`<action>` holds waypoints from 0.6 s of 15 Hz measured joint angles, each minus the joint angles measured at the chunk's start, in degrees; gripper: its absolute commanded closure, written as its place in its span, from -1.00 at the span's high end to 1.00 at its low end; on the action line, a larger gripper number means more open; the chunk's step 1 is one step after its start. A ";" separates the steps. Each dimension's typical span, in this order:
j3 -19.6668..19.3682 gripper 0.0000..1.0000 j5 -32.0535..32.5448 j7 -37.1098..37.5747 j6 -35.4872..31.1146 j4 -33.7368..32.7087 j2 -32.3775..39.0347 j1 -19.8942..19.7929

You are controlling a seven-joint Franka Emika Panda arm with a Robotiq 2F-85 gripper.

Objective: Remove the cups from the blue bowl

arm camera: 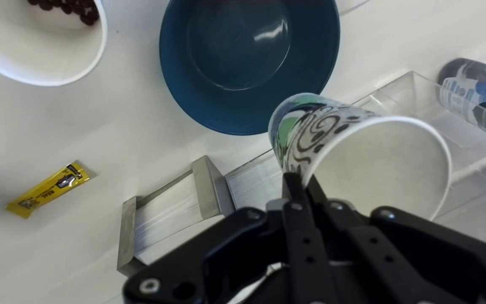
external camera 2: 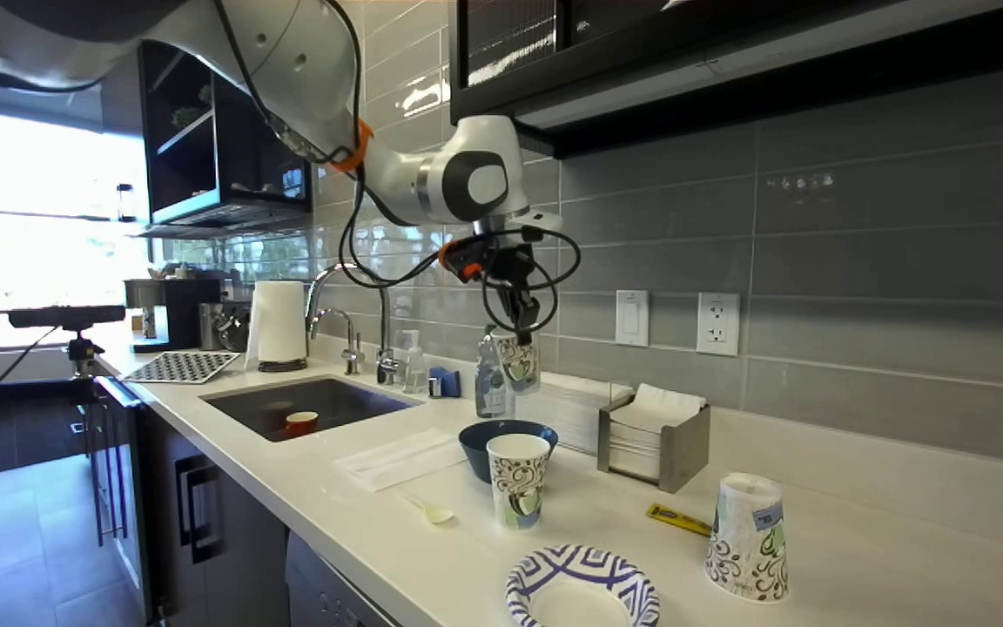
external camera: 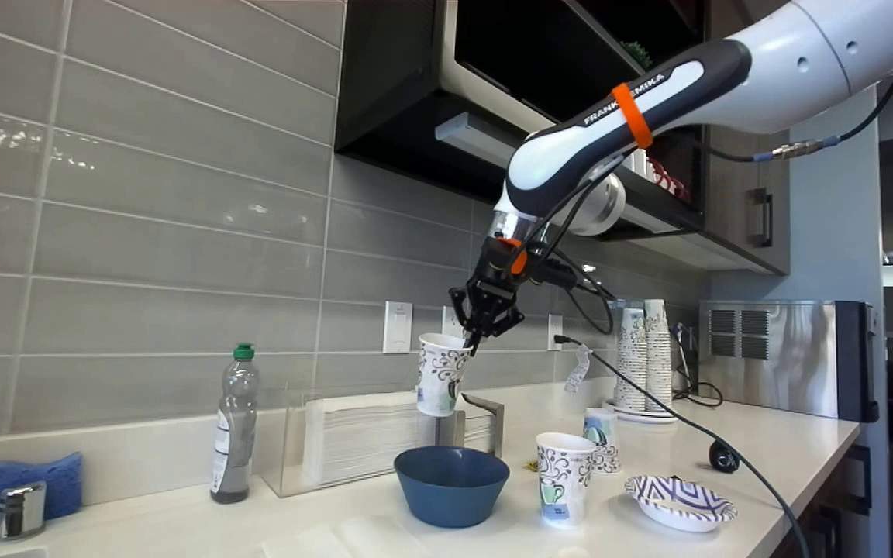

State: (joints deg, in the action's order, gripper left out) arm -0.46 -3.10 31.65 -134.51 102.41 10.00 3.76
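My gripper [external camera: 474,346] is shut on the rim of a white cup [external camera: 440,380] with printed swirls, one finger inside the cup and one outside. The cup hangs nearly upright in the air above and behind the blue bowl [external camera: 452,492]. In the wrist view the gripper [arm camera: 304,185], held cup [arm camera: 317,131] and bowl [arm camera: 243,112] show; the bowl looks empty. A second cup [external camera: 561,480] stands upright beside the bowl; in the wrist view this cup [arm camera: 53,63] holds dark beans. A third cup [external camera 2: 747,540] stands upside down farther along the counter.
A clear bottle [external camera: 236,434] with a green cap stands by the wall. Napkin holders [external camera 2: 684,448] stand behind the bowl. A patterned white dish [external camera 2: 545,570], yellow packet [arm camera: 49,190] and spoon [external camera 2: 434,514] lie on the counter. A sink [external camera 2: 249,409] and stacked cups [external camera: 632,360] are beyond.
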 measured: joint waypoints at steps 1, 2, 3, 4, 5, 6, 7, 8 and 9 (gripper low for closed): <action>-0.32 -0.98 0.27 0.56 0.24 0.86 -1.56 -0.02; -0.70 -0.98 0.71 1.26 0.56 1.83 -3.09 -0.13; -1.11 -0.98 1.25 2.10 0.96 2.81 -4.56 -0.35; -1.53 -0.98 1.77 2.90 1.44 3.80 -6.00 -0.74; -1.95 -0.98 2.15 3.60 1.97 4.83 -7.37 -1.24; -2.28 -0.98 2.37 4.18 2.49 5.77 -8.60 -1.87; -2.60 -0.98 2.46 4.63 3.00 6.65 -9.75 -2.54; -2.79 -0.98 2.47 4.97 3.58 7.48 -10.77 -3.26; -2.91 -0.98 2.47 5.22 4.26 8.15 -11.63 -3.95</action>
State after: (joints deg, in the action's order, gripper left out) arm -3.37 -0.63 36.87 -130.25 110.56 -1.64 -0.19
